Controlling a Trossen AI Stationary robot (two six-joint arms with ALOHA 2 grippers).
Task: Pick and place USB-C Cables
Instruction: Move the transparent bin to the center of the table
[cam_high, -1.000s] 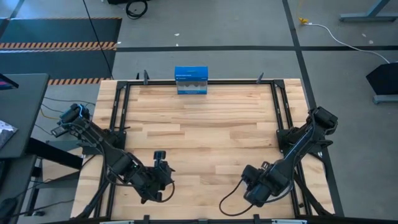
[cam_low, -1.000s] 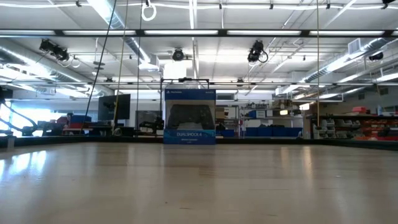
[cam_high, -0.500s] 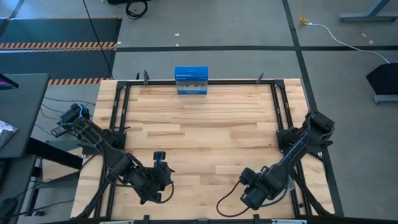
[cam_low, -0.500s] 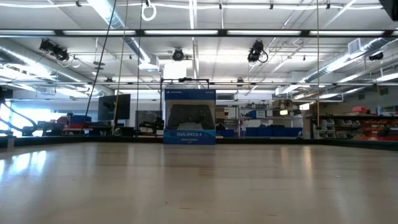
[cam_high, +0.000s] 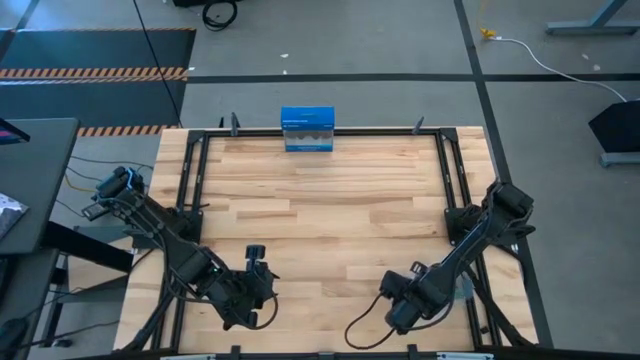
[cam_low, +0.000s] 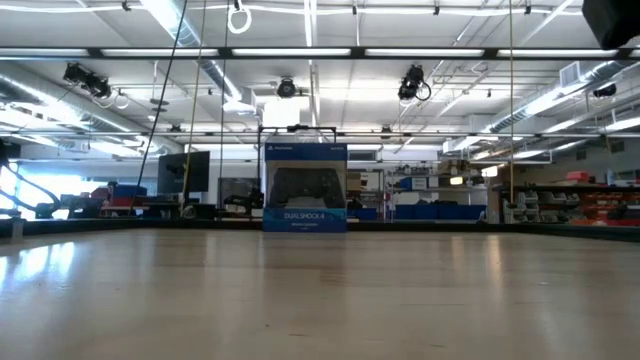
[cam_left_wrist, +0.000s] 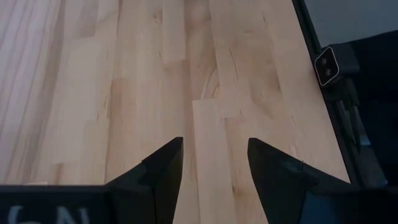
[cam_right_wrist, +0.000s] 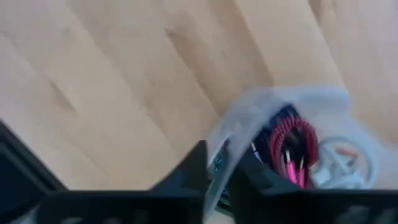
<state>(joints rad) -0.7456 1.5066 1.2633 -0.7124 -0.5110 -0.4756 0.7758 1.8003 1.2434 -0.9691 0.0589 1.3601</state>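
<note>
USB-C cables (cam_right_wrist: 292, 146) seen in the right wrist view only: a maroon coil with pink-tipped plugs, a white-grey coil (cam_right_wrist: 342, 163) just beside it, a dark strand at the edge, all lying inside a clear plastic tray (cam_right_wrist: 261, 106) on the wooden surface (cam_high: 320, 210). Other cable colours cannot be made out. The right end effector (cam_right_wrist: 216, 163) sits at the tray's near wall, its two dark fingers (cam_right_wrist: 186, 168) drawn close with the thin tray wall between them; it appears to be pinching the tray rim, not a cable. High view puts the right end effector (cam_high: 392, 312) low at the near right of the surface, with a pale glimpse of the tray (cam_high: 462, 290) just beside the arm. Left end effector (cam_left_wrist: 212, 163) hovers over bare wood, fingers spread apart and holding nothing; in the high view it (cam_high: 252, 300) waits at the near left. A blue box (cam_high: 307, 129) stands upright at the far edge, well apart from both arms; low view shows it (cam_low: 305, 190) front-on, printed with a game controller.
</note>
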